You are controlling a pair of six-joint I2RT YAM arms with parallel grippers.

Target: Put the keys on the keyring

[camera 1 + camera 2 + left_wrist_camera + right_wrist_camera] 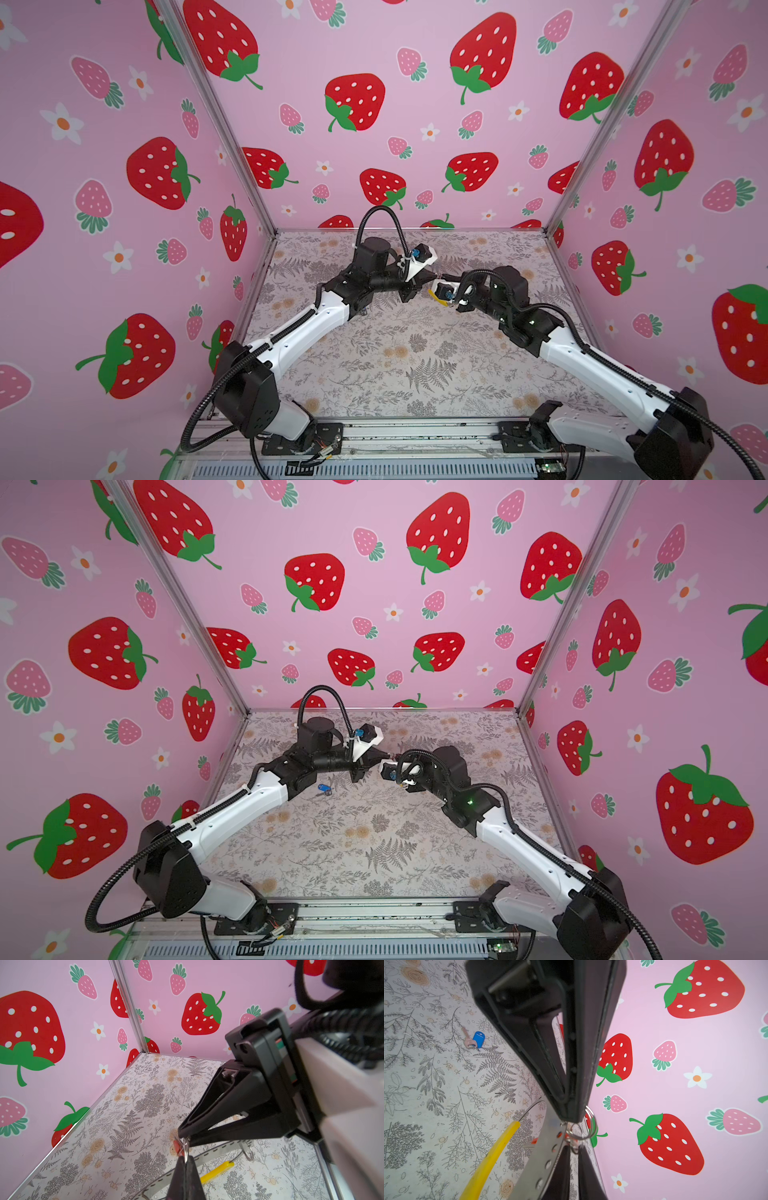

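the left jaws are clamped fully together, and the small split ring [186, 1148] of the red-tagged key [178, 1147] hangs pinched at their tips. the right jaws meet them tip to tip at the same ring. they look all but closed, yet whether they pinch it or sit loose around it i cannot tell.

that ring is thin, hard, slick wire. it is light but apt to swivel or slip in a pinch, so the flat tag is probably the surer hold.

just beyond both tips runs the keyring [542, 1174], a thin perforated grey band. it should be light and springy and likely to sway when pushed, so a hold on the band close to where the ring must go on would steady it. its yellow segment [494, 1157] curves off a little further out.

well away from both jaws, the blue-tagged key [475, 1040] lies flat on the table [425, 1095]. it is low and thin, so it is best taken across the tag's edges.

the red-tagged key's blade is hidden behind the jaws. the keyring's opening is out of sight, and whether the split ring already sits around the band cannot be made out. in both top views the arms cover the meeting point.
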